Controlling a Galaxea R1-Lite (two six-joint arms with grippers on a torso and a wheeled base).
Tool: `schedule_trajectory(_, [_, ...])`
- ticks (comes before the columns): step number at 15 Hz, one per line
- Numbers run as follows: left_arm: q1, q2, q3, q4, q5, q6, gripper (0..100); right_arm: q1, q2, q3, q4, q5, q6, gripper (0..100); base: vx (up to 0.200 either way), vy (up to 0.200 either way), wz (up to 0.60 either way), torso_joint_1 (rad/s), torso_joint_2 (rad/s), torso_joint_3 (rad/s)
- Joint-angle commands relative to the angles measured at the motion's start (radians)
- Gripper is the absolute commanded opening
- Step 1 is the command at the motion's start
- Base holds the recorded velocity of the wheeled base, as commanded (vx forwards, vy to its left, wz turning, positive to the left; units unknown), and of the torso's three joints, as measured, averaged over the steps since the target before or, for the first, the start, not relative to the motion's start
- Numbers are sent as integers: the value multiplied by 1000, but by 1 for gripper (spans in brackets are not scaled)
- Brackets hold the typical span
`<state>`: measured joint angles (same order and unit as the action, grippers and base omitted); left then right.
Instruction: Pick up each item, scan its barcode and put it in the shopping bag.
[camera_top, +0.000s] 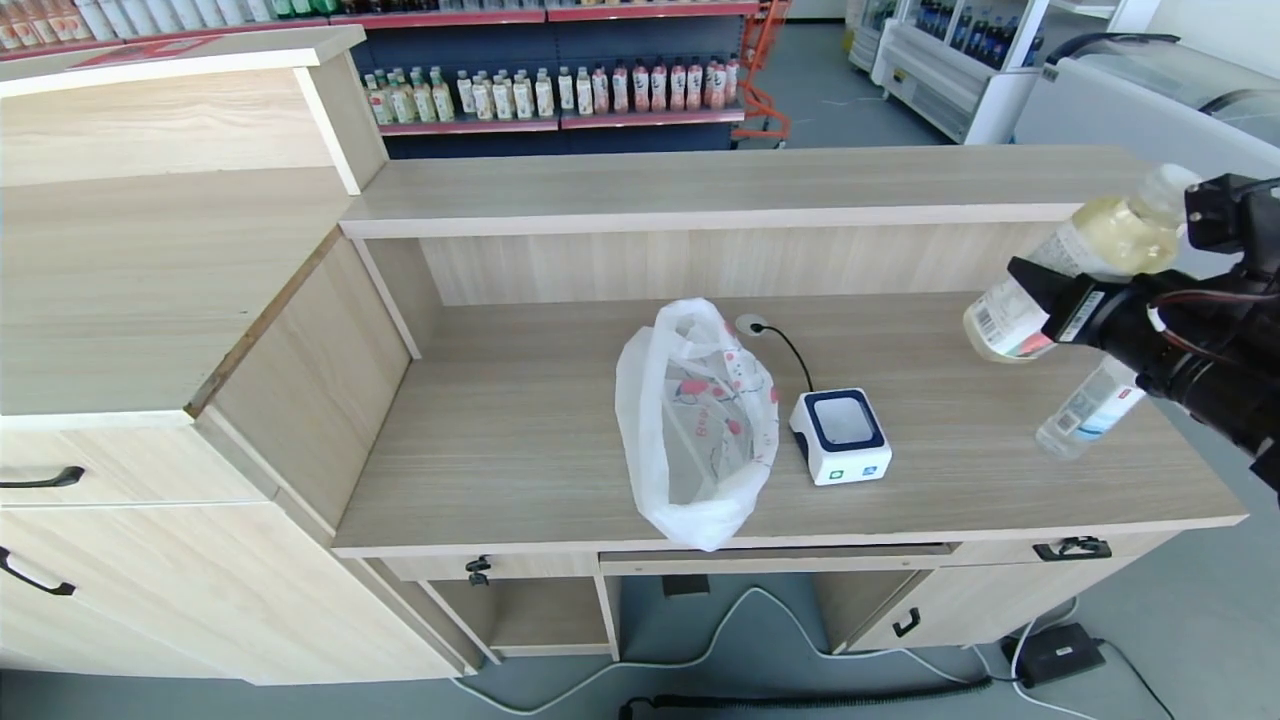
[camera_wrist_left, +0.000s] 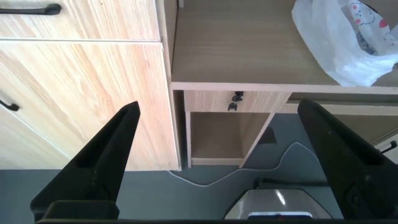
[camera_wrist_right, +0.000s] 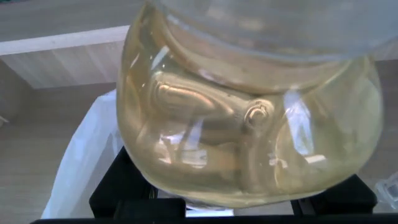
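Right pincer pinches the tilted bottle over the table's right end, its base pointing toward the mid-table scanner. The left pincer is spread and empty.

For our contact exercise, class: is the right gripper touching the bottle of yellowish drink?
Touching. The head view shows the bottle tilted in the air above the counter, clamped in the right gripper; nothing else supports it.
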<state>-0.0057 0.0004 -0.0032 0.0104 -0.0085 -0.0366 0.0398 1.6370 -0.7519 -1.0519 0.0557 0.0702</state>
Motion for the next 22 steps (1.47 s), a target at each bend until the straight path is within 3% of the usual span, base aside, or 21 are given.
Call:
schedule_trajectory(1, [0,0,0,0,1,-2,100,78,87,-72,35,-2,2,0,0,0,0,0,0,0])
schedule_trajectory(4, [0,0,0,0,1,-2,100,192,218,-119,30,-1,3,0,0,0,0,0,0,0])
schedule_trajectory(8, [0,0,0,0,1,-2,100,198,362,-104,-46,4,3,0,0,0,0,0,0,0])
schedule_trajectory(14, [0,0,0,0,1,-2,100,203,592,-90,-296,10,11,0,0,0,0,0,0,0])
schedule_trajectory(17, [0,0,0,0,1,-2,100,207,639,-162,-286,64,10,0,0,0,0,0,0,0])
schedule_trajectory(22, [0,0,0,0,1,-2,100,239,629,-349,-154,105,6,0,0,0,0,0,0,0])
